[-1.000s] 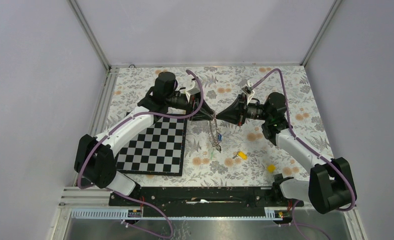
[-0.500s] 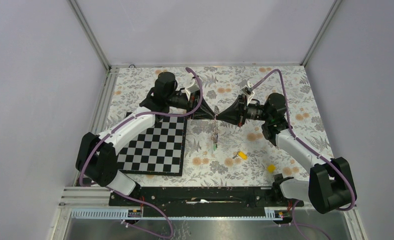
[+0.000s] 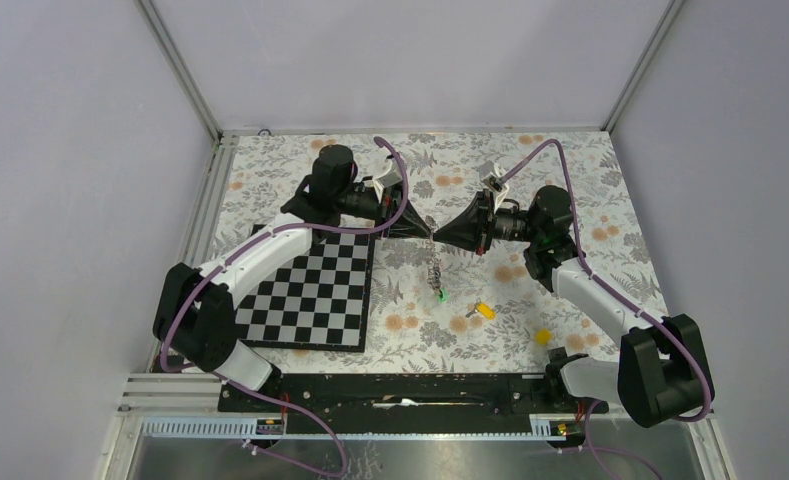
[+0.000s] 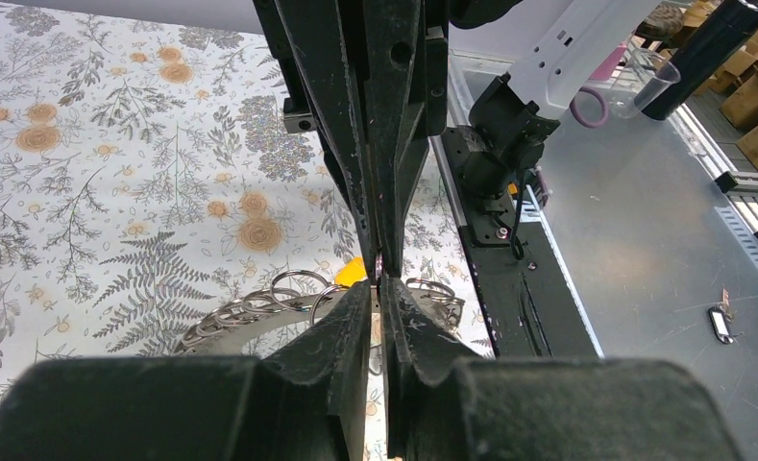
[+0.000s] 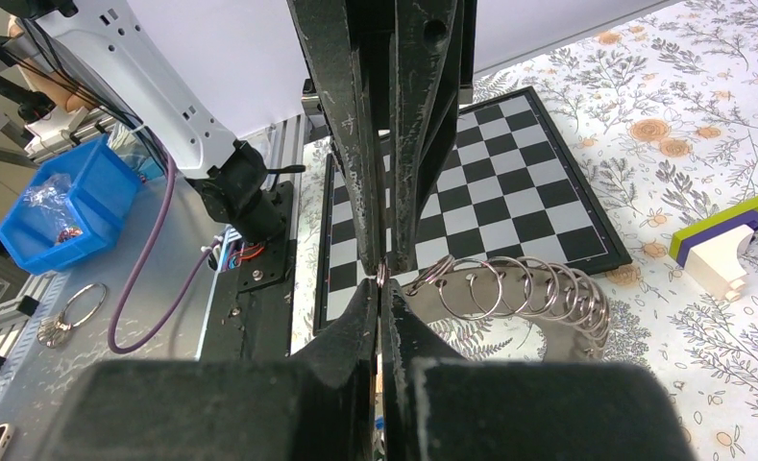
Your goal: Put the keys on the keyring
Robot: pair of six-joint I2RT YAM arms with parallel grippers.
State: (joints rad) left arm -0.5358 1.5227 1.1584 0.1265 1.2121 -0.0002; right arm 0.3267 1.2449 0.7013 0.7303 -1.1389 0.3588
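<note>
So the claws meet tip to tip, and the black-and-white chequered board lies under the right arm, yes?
Not quite: the black-and-white chequered board lies under the left arm, as the top view shows. The rest is right.

The left end effector (image 3: 422, 228) and closed right end effector (image 3: 442, 232) meet tip to tip.

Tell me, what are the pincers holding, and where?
The right pincer pinches the keyring at its top; the rest dangles. The left pincer meets it there, but whether it grips I cannot tell.
</note>
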